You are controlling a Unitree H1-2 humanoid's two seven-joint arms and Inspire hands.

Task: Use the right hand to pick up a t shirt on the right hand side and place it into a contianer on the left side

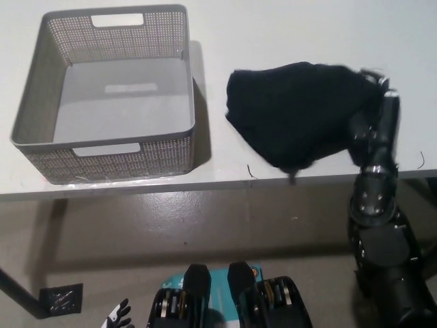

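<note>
1. Shirt position: the black t-shirt is hanging bunched at right of centre, its lower tip drooping over the white surface edge.
2. The black right robot hand is pinching the shirt's right end.
3. The grey perforated basket is sitting at upper left, so the carry is heading leftward.
4. The white left robot hand is resting at bottom left, too little showing to read.

1. Even, fairly bright overhead light; the white table looks slightly washed out.
2. The basket casts a soft shadow toward the table's right.
3. The black shirt loses fold detail.
</note>
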